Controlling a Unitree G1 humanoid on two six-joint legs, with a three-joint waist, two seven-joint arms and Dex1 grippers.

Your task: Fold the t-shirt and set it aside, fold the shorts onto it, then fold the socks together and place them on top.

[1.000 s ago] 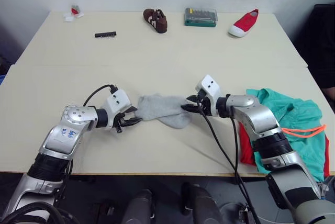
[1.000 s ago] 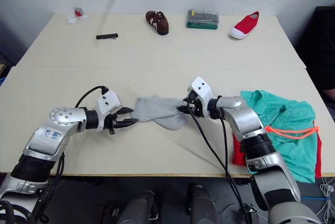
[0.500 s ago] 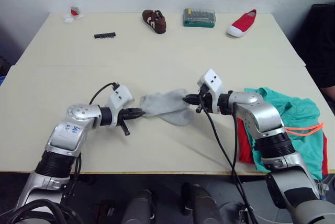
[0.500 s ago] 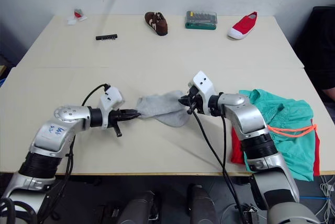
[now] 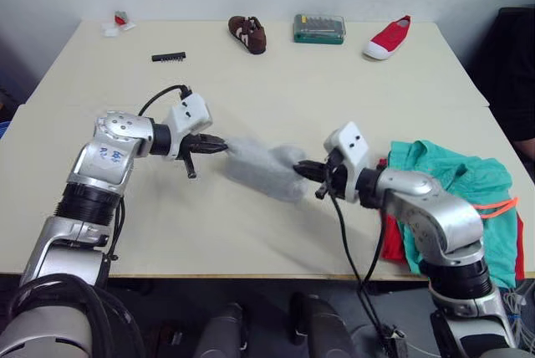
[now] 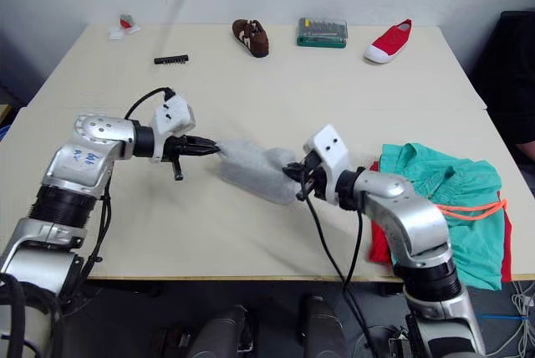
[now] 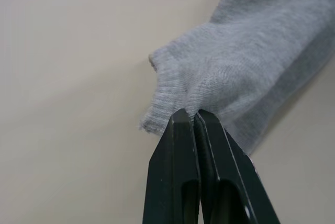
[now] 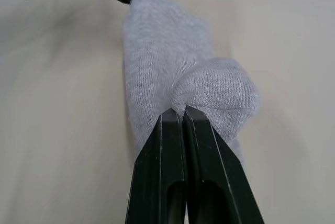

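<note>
I am pinching the grey socks at both ends, my left gripper clamped on the ribbed cuff and my right gripper clamped on the toe, and holding them stretched between the two above the front half of the table. The shorts are lying on the red t-shirt to my right. Each pinch is catching only a little cloth, so I judge a hard pull could slip an end free, or the two socks could part and fold crooked. I am reading no label or writing on the socks, shorts or shirt.
</note>
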